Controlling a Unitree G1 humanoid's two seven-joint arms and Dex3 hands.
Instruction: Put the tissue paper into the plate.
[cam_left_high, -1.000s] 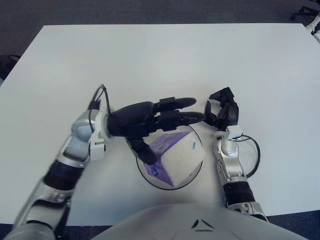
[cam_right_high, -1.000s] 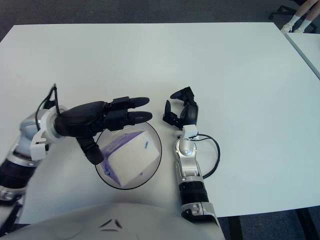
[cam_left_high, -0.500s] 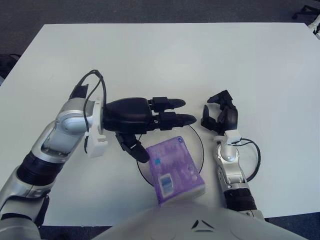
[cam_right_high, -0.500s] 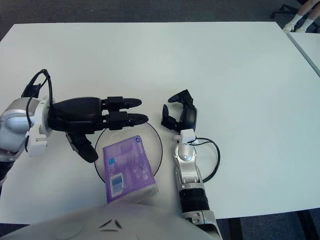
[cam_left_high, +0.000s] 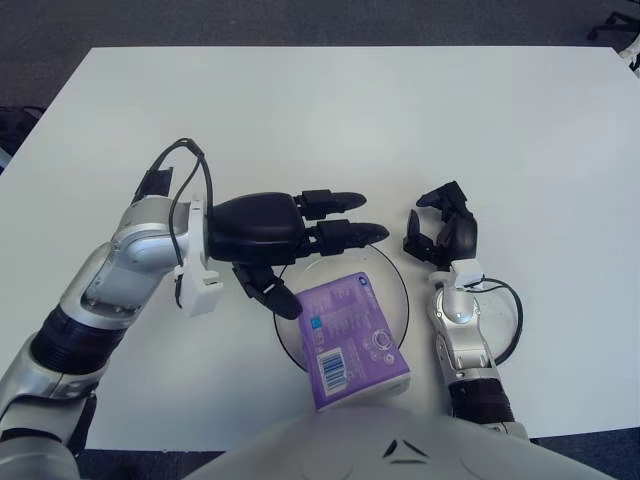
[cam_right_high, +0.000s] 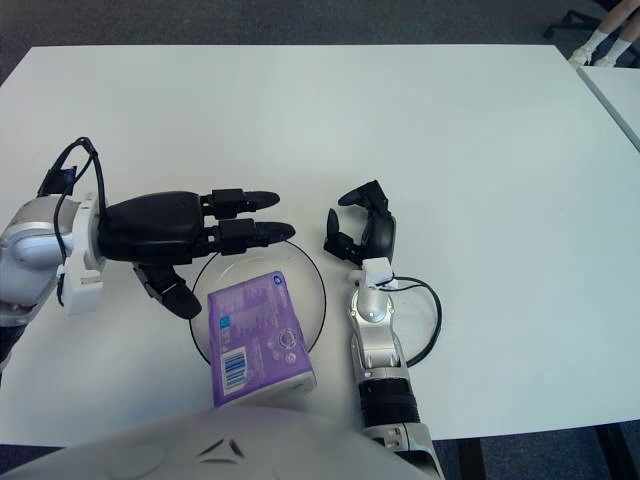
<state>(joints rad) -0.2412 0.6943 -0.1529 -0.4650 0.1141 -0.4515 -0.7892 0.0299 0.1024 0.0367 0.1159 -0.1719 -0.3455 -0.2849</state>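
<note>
The purple tissue pack (cam_left_high: 351, 339) lies flat in the clear glass plate (cam_left_high: 392, 286), label up, its near end reaching over the plate's front rim. My left hand (cam_left_high: 290, 240) hovers just above the plate's far-left rim, fingers spread and holding nothing, apart from the pack. My right hand (cam_left_high: 443, 230) rests on the table to the right of the plate, fingers loosely curled and empty.
A black cable (cam_left_high: 505, 305) loops on the white table (cam_left_high: 330, 120) beside my right forearm. The table's far half holds nothing else. The front table edge runs just below the plate.
My left hand let go of the tissue pack, which dropped flat into the plate. The hand then drew back to the left. The right hand stayed put.
</note>
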